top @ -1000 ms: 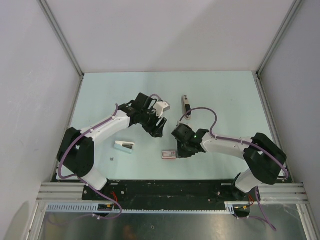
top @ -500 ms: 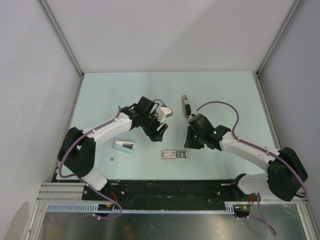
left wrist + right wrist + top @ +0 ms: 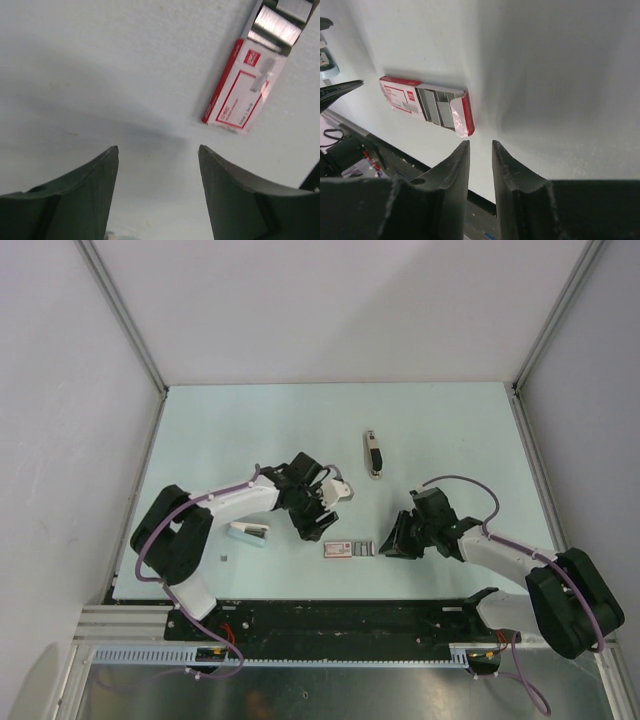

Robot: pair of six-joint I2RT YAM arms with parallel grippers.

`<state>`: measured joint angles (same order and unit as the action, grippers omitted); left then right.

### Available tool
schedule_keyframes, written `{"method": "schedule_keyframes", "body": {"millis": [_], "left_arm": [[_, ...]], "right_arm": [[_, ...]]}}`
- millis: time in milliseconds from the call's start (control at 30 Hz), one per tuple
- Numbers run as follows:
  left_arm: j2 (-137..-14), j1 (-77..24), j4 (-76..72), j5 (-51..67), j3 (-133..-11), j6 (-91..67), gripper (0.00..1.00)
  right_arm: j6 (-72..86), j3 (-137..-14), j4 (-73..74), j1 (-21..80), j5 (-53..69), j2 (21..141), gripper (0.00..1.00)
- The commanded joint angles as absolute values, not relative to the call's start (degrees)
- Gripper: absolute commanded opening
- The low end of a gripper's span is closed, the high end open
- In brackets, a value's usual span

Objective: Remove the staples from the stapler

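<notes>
The stapler (image 3: 372, 453) lies alone at the table's middle back, away from both grippers. The staples (image 3: 365, 548) are a grey ridged block in the slid-out tray of a red-and-white box (image 3: 339, 548) near the front edge. They also show in the left wrist view (image 3: 277, 25) and the right wrist view (image 3: 439, 107). My left gripper (image 3: 318, 526) (image 3: 158, 147) is open and empty, just left of and behind the box (image 3: 242, 92). My right gripper (image 3: 388, 546) (image 3: 480, 142) is low over the table just right of the tray, its jaws a narrow gap apart with nothing between them.
A small white and teal tool (image 3: 248, 531) lies left of the left gripper. A tiny dark speck (image 3: 224, 558) lies near the front left. The black front rail (image 3: 340, 615) runs close in front of the box. Grey walls enclose the table.
My right gripper left the box, swung back toward the stapler, then came forward again to the tray's right side. My left gripper moved forward toward the box. The box stayed put.
</notes>
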<state>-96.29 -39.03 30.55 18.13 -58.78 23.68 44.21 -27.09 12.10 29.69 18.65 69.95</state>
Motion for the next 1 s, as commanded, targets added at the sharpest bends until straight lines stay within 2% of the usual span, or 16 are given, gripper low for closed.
{"method": "schedule_keyframes", "body": {"millis": [0, 533, 967], "left_arm": [[-96.53, -41.27, 26.99, 17.25, -57.56, 27.57, 0.69], [-96.98, -45.04, 22.45, 14.06, -54.1, 30.28, 0.69], [-97.05, -46.13, 21.87, 13.47, -53.84, 30.05, 0.7]], "right_arm": [[47.26, -23.89, 2.49, 28.46, 25.13, 69.53, 0.28], [49.94, -20.49, -7.78, 26.96, 26.95, 73.88, 0.23], [50.58, -19.64, -9.83, 27.01, 26.87, 75.25, 0.21]]}}
